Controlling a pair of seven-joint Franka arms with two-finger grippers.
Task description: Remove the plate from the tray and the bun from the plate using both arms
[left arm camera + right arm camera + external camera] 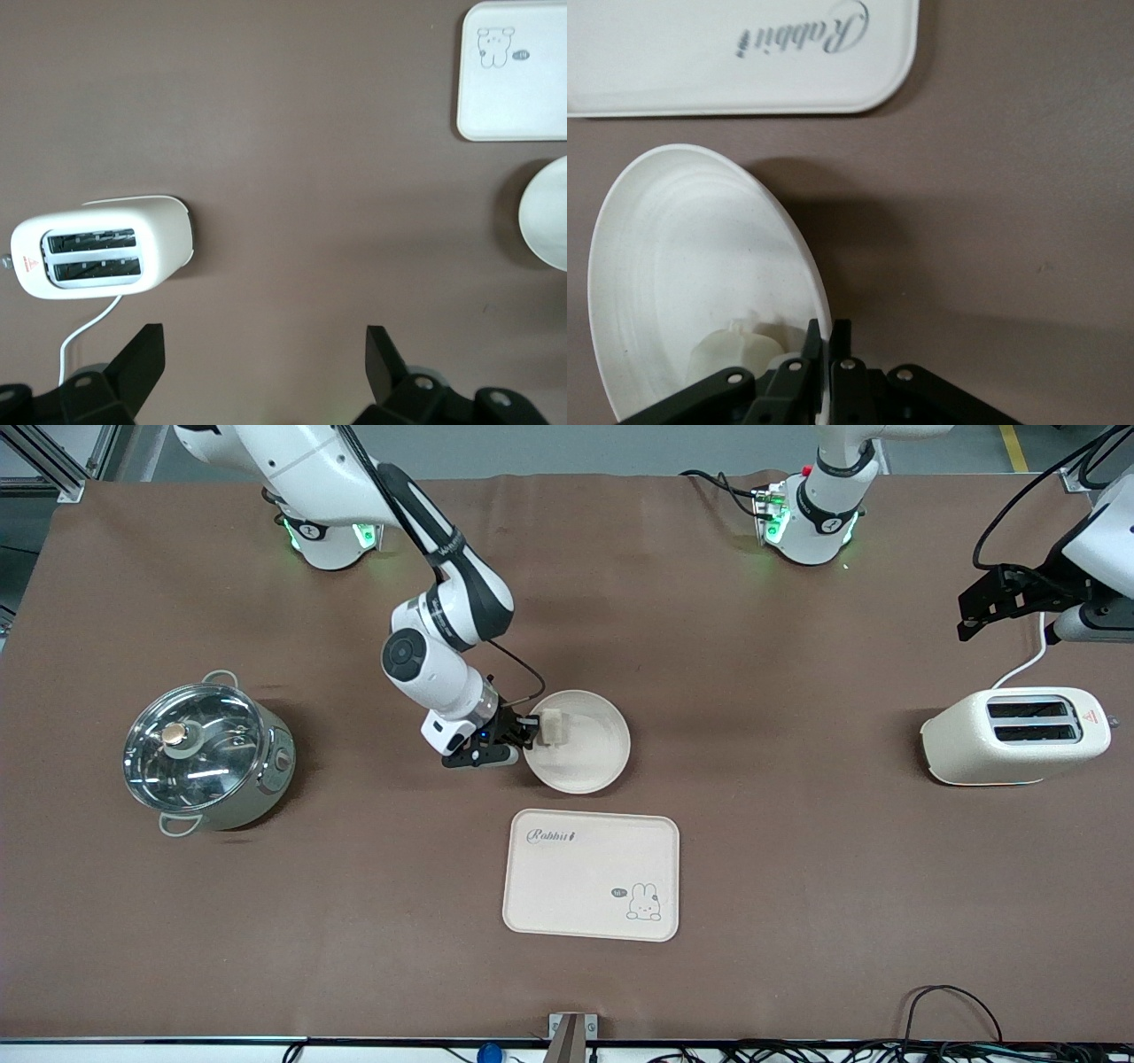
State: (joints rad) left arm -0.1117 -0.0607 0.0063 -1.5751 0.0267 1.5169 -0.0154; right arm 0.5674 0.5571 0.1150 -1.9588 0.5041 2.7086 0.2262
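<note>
The right gripper (529,737) is clamping the rim of the plate (586,753) between its closed fingers, at the edge toward the right arm's end of the table. The plate is held tilted in the air just beside the tray (591,874), farther from the front camera than it, with the bun (551,727) lying inside it close to the gripped edge. The left gripper (264,372) is waiting with its fingers spread wide, hanging over the table near the toaster (1015,735), well apart from the tray.
</note>
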